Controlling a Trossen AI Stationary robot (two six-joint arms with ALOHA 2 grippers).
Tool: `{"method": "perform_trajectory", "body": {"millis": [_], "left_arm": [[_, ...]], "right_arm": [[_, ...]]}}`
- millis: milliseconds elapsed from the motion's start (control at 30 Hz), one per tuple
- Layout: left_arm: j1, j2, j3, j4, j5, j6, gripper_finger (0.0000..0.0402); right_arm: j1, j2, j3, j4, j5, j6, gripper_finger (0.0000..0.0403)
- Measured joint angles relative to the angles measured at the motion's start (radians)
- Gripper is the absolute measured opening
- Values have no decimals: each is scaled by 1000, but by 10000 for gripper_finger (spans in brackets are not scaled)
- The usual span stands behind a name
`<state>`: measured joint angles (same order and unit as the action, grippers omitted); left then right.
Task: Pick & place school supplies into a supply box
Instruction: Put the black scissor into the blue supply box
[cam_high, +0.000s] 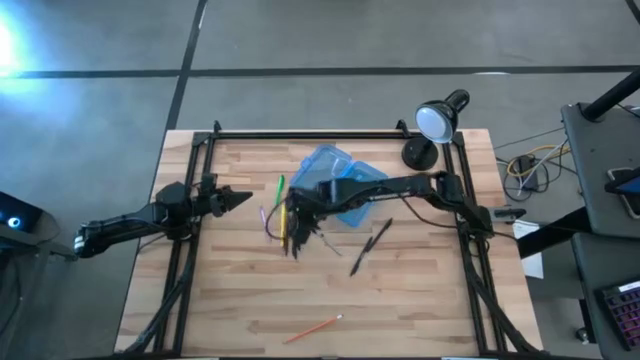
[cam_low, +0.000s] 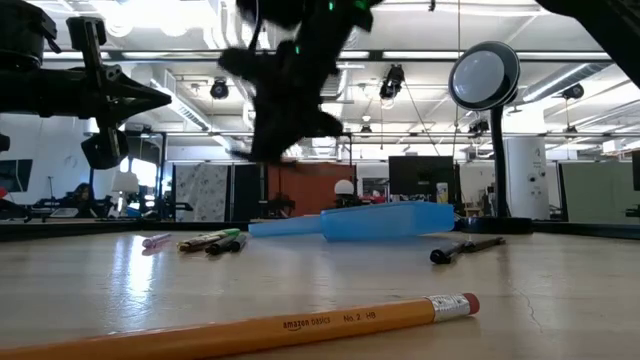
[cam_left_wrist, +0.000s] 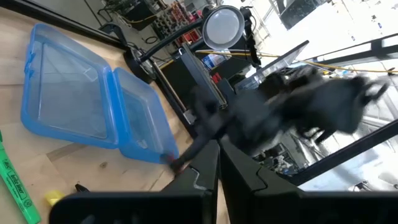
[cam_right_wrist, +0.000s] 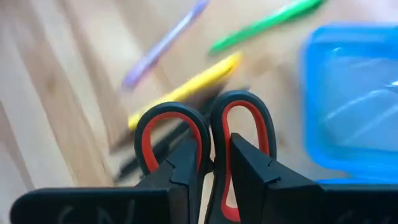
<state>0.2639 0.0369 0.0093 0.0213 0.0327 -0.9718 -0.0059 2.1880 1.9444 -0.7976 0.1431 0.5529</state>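
My right jaws (cam_right_wrist: 214, 163) clamp scissors (cam_right_wrist: 205, 134) at handles, frame centre: light, stiff, slick. Left jaws (cam_high: 240, 199) closed, empty.

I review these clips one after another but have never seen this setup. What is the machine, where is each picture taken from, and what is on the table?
Two dark robot arms work at a wooden table. One camera looks straight down, one sits at tabletop height, and one rides on each wrist. The right gripper is shut on red-handled scissors, lifted near the open blue supply box. The left gripper waits at the table's left side, shut. Green, yellow and purple pens, a dark pen and an orange pencil lie on the wood. A black desk lamp stands at the back.
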Motion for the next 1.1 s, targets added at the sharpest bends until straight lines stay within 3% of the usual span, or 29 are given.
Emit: {"method": "perform_trajectory", "body": {"millis": [100,200,300,367,700,900,1100], "left_arm": [[0,0,0,1,0,0,0],[0,0,0,2,0,0,0],[0,0,0,2,0,0,0],[0,0,0,2,1,0,0],[0,0,0,4,1,6,0],[0,0,0,3,1,6,0],[0,0,0,3,1,7,0]], "right_arm": [[-28,-47,78,-130,112,146,57],[-69,-93,114,-342,263,395,57],[-109,-116,86,-497,398,629,57],[-134,-123,45,-506,436,712,57],[-222,-139,-236,-391,439,808,61],[-259,-140,-355,-193,399,732,61],[-271,-142,-427,-191,345,712,63]]}}
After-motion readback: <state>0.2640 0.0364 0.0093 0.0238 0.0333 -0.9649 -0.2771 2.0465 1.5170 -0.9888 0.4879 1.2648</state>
